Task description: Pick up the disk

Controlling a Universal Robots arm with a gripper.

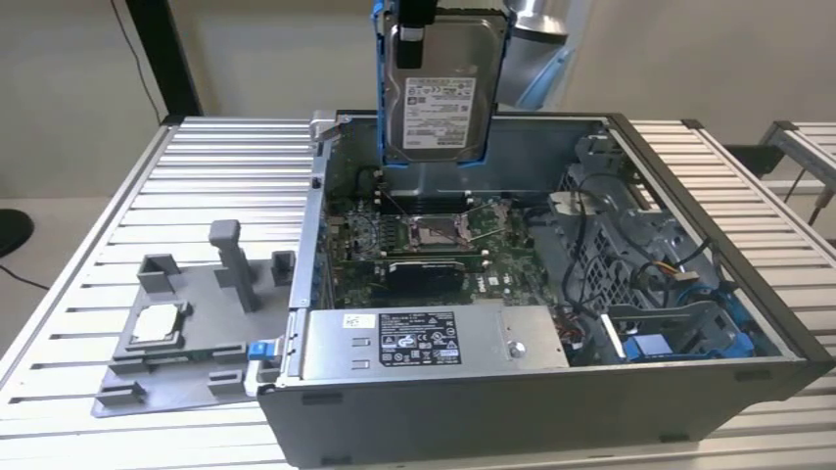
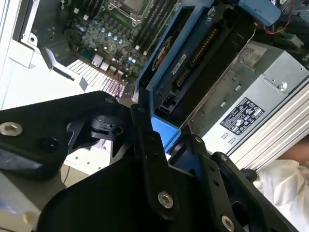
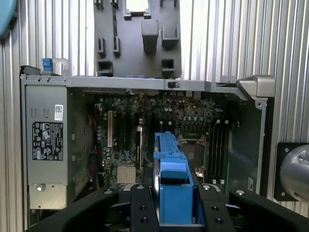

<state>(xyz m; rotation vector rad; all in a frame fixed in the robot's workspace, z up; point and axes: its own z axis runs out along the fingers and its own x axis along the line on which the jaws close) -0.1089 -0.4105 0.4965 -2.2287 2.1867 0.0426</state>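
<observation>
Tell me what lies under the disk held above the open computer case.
The disk, clamped in the gripper, hangs over the motherboard and its processor socket. In the first wrist view the disk covers the board directly beneath it.

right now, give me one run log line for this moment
fingers: shut on disk bracket | disk: upright, raised over open case

The counter is a silver metal surface of parallel ribbed slats. An open grey computer case sits on it, toward the exterior view's right. Just beside the case, on the exterior view's left, lies a flat grey plastic fixture plate with upright posts.
</observation>
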